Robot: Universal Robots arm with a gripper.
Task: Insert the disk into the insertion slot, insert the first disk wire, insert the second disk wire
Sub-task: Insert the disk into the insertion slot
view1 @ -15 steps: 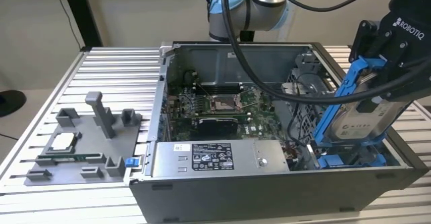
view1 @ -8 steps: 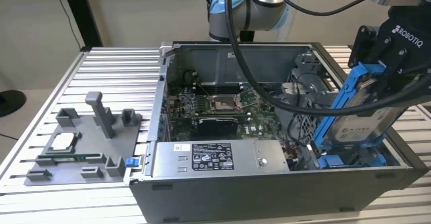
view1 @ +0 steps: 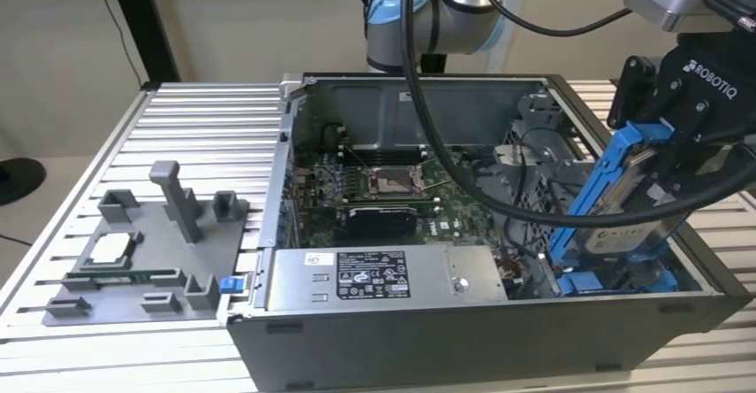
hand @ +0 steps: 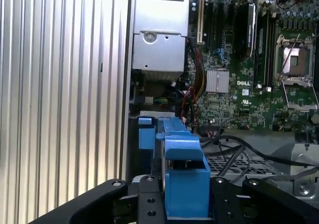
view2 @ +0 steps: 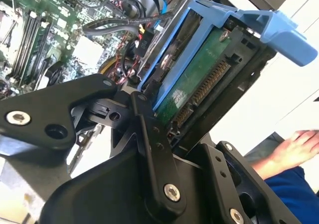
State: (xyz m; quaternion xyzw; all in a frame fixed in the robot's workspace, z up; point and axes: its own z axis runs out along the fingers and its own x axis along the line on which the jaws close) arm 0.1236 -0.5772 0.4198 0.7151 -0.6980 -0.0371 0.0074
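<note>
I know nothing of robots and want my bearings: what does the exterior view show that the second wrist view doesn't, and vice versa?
Exterior view adds the whole open computer case on a ribbed table, with a grey fixture tray at the exterior view's left. Second wrist view adds the green circuit board on the disk and a person's hand. Both share the jaws shut on the disk and the motherboard.

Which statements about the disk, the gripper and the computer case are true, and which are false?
1. The gripper holds the disk. True.
2. The disk lies flat in the insertion slot. False: it is steeply tilted, held in the gripper.
3. The computer case has its cover on. False: it is open and the motherboard shows.
4. A grey fixture plate lies at the exterior view's left of the case. True.
</note>
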